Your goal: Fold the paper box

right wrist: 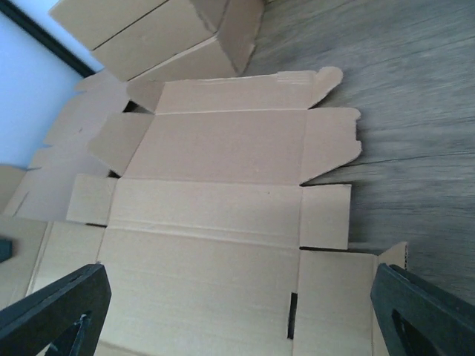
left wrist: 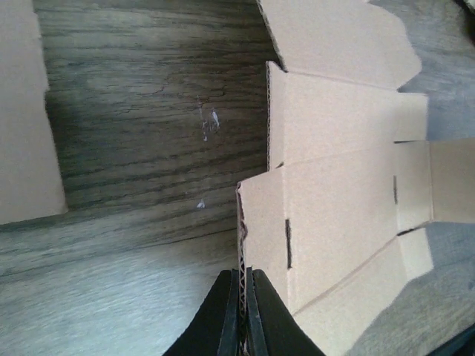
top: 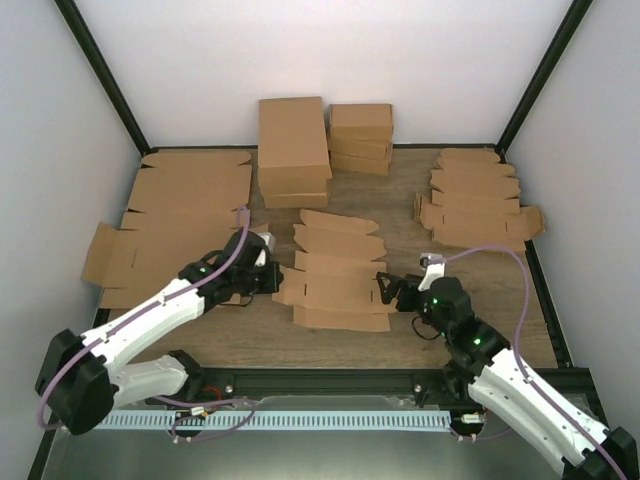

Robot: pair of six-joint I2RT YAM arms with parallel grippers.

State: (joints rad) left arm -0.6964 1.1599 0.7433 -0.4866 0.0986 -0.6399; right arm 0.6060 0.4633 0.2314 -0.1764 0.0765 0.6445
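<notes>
The paper box is unfolded, its left edge held up off the wooden table, mid-scene, panels and side flaps spread out. My left gripper is at its left edge. In the left wrist view that gripper is shut on the corrugated edge of a side flap of the paper box. My right gripper hovers at the box's right end, open. In the right wrist view its fingers stand wide apart above the flat paper box, holding nothing.
Two stacks of folded brown boxes stand at the back. Large flat cardboard sheets cover the left side. A pile of flat die-cut pieces lies at the right. Black frame posts and white walls enclose the table.
</notes>
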